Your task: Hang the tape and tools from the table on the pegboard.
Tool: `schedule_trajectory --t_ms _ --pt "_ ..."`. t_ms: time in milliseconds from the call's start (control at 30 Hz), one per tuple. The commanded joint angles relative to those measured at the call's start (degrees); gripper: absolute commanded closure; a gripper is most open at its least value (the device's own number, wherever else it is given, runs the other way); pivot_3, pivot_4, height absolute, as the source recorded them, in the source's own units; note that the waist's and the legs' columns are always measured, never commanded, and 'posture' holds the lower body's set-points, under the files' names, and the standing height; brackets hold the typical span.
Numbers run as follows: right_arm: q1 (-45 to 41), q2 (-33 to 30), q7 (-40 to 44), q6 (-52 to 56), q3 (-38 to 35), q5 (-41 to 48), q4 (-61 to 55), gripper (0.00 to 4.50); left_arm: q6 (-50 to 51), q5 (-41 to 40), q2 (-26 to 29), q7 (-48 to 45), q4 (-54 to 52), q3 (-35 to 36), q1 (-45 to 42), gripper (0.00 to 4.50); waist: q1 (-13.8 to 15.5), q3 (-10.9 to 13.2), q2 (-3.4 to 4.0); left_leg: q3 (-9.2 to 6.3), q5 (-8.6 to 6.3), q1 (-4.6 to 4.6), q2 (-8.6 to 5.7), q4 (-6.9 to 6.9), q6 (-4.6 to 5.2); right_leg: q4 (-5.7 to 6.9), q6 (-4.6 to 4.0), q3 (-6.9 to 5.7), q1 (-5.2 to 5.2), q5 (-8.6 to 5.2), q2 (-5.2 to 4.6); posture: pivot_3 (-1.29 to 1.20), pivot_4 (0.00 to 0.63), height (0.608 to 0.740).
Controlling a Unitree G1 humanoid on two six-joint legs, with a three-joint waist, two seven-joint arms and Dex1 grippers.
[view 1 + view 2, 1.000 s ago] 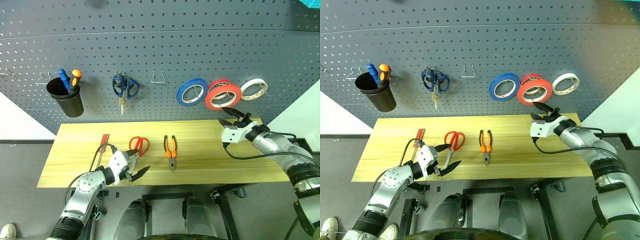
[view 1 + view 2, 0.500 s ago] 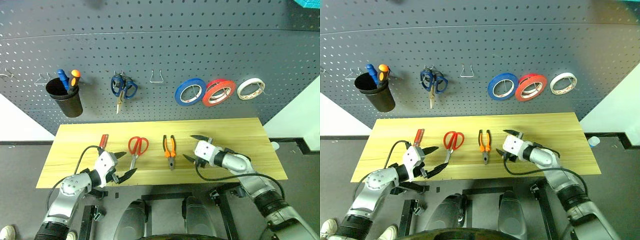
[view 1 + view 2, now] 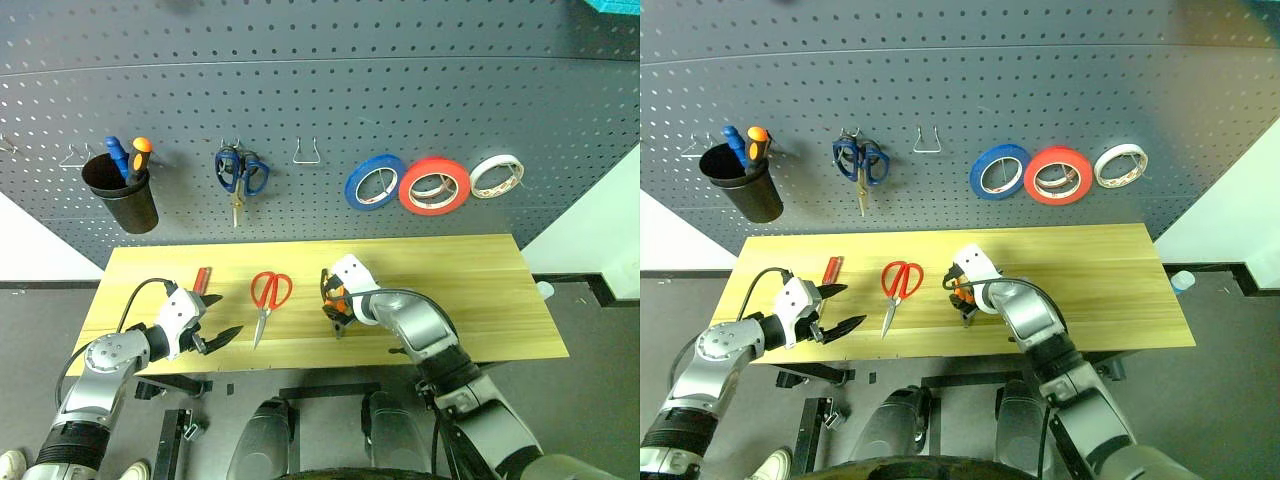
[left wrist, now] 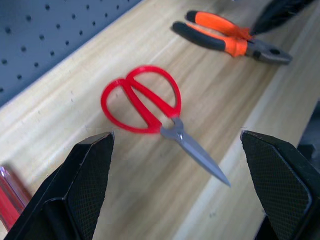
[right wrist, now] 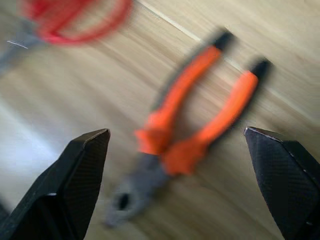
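The red tape (image 3: pixel 434 186) hangs on the dark grey pegboard (image 3: pixel 330 90), between a blue roll and a pale roll. On the yellow table (image 3: pixel 480 290) lie the red-handled scissors (image 3: pixel 270 292), the orange-and-black pliers (image 5: pixel 195 135) and the red-handled screwdriver (image 3: pixel 203 279). My right gripper (image 3: pixel 332 302) hovers open just over the pliers, one finger on each side of them, and hides most of them from the head views. My left gripper (image 3: pixel 225 315) is open and empty at the table's front left, pointing at the scissors (image 4: pixel 145 102), with the screwdriver close behind it.
On the pegboard hang a black cup (image 3: pixel 120 195) holding blue and orange-handled screwdrivers, blue scissors (image 3: pixel 238 175), a bare wire hook (image 3: pixel 307 152), the blue roll (image 3: pixel 376 182) and the pale roll (image 3: pixel 497 176). More bare hooks (image 3: pixel 75 157) sit at far left.
My right gripper left the red tape hanging on the pegboard, swung down and left, and now stands open over the pliers. My left gripper slid left along the table's front edge.
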Motion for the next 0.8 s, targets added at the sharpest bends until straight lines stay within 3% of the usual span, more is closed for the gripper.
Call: schedule_trajectory --t_ms 33,567,800 --pt "-2.72 3.22 -3.51 1.61 -1.14 -0.35 4.09 0.02 -1.2 0.01 0.96 -0.77 0.52 1.17 -1.2 0.26 -0.18 0.0 0.0 0.0 0.0 0.0 0.01 -0.02 0.0 0.02 0.01 0.0 -0.02 0.01 0.01 -0.03 0.157 0.73" --pt "-9.63 10.45 -8.27 -0.53 -7.06 2.31 18.69 0.02 -1.63 -0.23 -0.8 -0.67 1.08 0.9 -0.86 0.26 -2.28 0.0 0.01 0.0 0.02 0.02 0.11 -0.06 -0.02 0.44 0.1 0.1 -0.3 0.1 0.15 -0.03 0.147 0.73" --pt "-9.86 8.06 -8.99 -4.06 -4.38 -0.71 19.86 0.02 -1.49 -0.31 -0.86 -0.65 0.77 1.06 -0.46 0.26 -2.83 0.01 0.01 -0.01 0.02 0.02 0.11 -0.07 -0.02 0.46 0.09 0.11 -0.34 0.09 0.15 -0.02 0.147 0.73"
